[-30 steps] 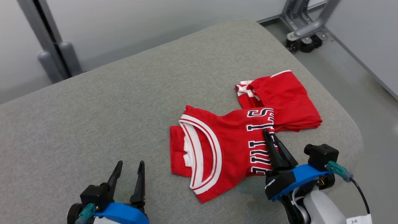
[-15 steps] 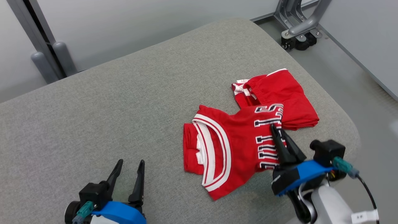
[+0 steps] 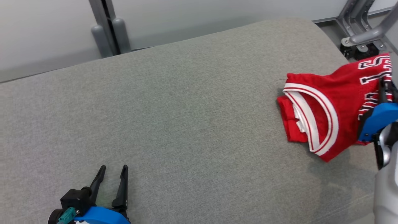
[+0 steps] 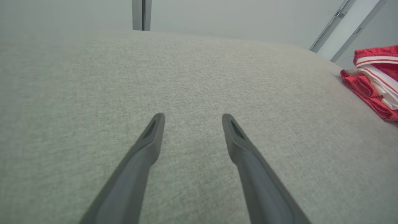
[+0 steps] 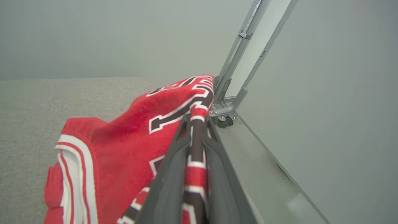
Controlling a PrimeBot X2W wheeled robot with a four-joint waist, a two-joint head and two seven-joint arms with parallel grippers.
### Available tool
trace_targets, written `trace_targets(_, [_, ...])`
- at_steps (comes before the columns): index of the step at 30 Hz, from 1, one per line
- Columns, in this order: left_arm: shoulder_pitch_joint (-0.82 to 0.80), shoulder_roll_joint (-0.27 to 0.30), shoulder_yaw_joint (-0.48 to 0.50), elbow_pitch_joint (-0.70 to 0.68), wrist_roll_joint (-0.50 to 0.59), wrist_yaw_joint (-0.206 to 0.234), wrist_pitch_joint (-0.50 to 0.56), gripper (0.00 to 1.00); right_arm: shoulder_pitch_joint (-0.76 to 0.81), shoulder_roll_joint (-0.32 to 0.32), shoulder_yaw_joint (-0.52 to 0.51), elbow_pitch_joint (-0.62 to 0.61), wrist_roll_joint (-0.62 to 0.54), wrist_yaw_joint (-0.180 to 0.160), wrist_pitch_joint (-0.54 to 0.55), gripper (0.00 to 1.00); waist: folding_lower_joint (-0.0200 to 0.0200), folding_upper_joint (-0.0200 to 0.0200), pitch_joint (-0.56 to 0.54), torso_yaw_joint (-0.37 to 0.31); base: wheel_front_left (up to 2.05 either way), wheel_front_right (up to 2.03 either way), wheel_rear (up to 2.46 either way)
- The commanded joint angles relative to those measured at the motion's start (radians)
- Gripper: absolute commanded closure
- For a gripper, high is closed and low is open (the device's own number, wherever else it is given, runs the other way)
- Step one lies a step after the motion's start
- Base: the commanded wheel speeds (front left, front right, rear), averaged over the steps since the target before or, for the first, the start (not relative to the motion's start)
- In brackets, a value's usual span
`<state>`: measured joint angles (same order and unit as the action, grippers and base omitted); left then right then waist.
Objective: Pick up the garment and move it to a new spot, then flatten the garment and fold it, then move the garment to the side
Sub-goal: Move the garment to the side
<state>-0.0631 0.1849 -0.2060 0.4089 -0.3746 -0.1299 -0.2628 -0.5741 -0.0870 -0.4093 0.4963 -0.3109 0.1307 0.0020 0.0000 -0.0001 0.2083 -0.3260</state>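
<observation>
L side: my left gripper (image 3: 113,168) hangs low over the bare grey cushion (image 3: 186,109), jaws wide apart, nothing in them, well apart from the cloth. Mid cushion is just fabric. R end: the garment (image 3: 345,84), a red jersey w/ white trim + dark letters, sits near the cushion's right edge. Collar side is down on the cushion, lettered side is lifted. My right gripper (image 5: 197,119) is pinched nearly closed on that lettered fold; wrist view shows cloth sandwiched btwn the fingers.

My read: this is a move step, prob. to the side, since the bundle looks folded already. To do it well: hold the pinch firm and lift enough that the collar end doesn't drag & unroll the layers. Go slow w/ a low swing. Watch the edge, as the metal frame (image 3: 362,37) stands just beyond it. Set down w/ the whole bundle on the cushion and lower it flat before I let go. L arm: stay clear.
</observation>
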Motion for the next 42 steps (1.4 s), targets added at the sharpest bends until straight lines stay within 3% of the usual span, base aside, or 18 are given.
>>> trace_targets(1, [0.002,0.009,0.008,0.003,-0.008,-0.002,-0.002,0.0,-0.014,0.001,-0.044,-0.012,-0.05,0.0,0.016,0.87,0.0,0.0001,0.028,0.035,0.0,0.0,0.0])
trace_targets(2, [0.001,0.013,0.015,0.005,-0.011,-0.002,-0.002,0.0,-0.015,0.005,-0.088,-0.018,-0.088,0.0,0.036,0.01,0.0,0.0001,0.032,0.042,0.0,0.0,0.0])
trace_targets(5, [-0.006,0.016,0.027,0.006,-0.016,-0.002,-0.002,0.0,-0.027,0.027,-0.173,-0.068,-0.152,0.0,0.012,0.0,0.0,0.0001,0.035,0.064,0.0,0.0,0.0])
trace_targets(8, [-0.012,0.011,0.057,0.009,-0.014,-0.002,-0.002,0.0,-0.032,0.035,-0.185,-0.081,-0.152,0.0,-0.062,0.0,0.0,0.0001,0.028,0.081,0.0,0.0,0.0])
trace_targets(16, [-0.023,-0.034,0.183,0.018,0.029,-0.002,-0.002,0.0,0.02,0.036,0.015,0.033,0.088,0.0,-0.237,0.0,0.0,0.0001,-0.026,0.165,0.0,0.0,0.0])
trace_targets(25, [-0.023,-0.077,0.231,0.005,0.106,-0.002,-0.002,0.0,0.203,0.034,0.234,0.008,0.339,0.0,-0.268,0.0,0.0,0.0001,-0.093,0.309,0.0,0.0,0.0])
trace_targets(33, [0.008,-0.103,0.252,-0.009,0.167,-0.002,-0.002,0.0,0.35,0.034,0.289,0.0,0.414,0.0,-0.268,0.0,0.0,0.0001,-0.154,0.378,0.0,0.0,0.0])
trace_targets(42, [0.046,-0.122,0.301,0.012,0.213,-0.001,-0.002,0.0,0.415,0.034,0.347,0.018,0.445,0.0,-0.268,0.0,0.0,0.0001,-0.211,0.365,0.0,0.0,0.0])
